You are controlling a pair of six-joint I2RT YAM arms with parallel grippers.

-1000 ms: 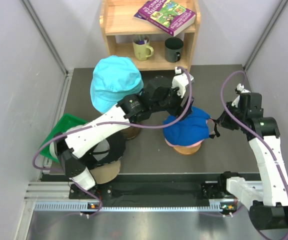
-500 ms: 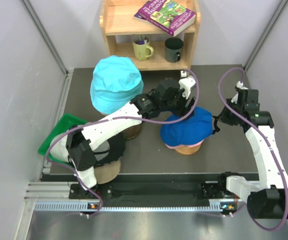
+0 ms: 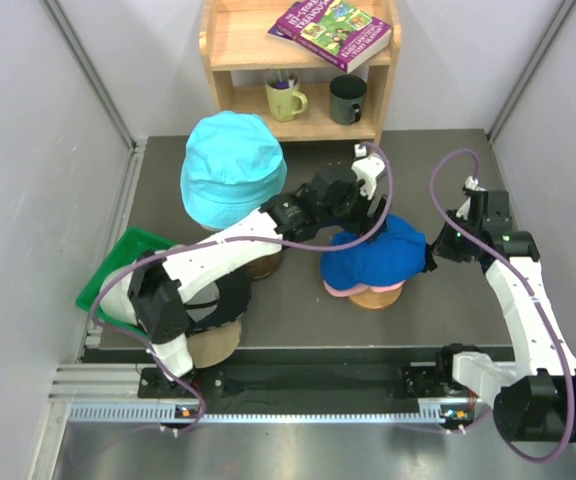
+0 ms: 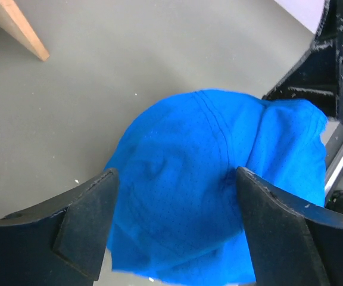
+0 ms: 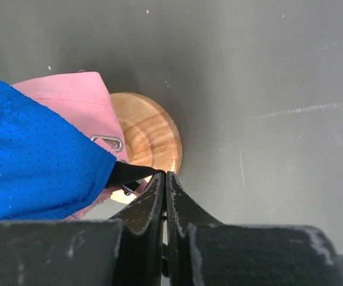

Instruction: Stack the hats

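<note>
Overhead, left arm (image 3: pixel 230 240) partly hides blue cap (image 3: pixel 380 256)

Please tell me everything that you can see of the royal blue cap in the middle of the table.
The royal blue cap is made of soft fabric with fine dotted holes and stitched seams over its rounded crown. It sits crown up, slightly crumpled, on a pink cap, which rests on a round wooden stand. A black strap at its edge is pinched in the shut right pincer. The open left pincer straddles the crown from above. Whether it touches the cap cannot be told.
</note>
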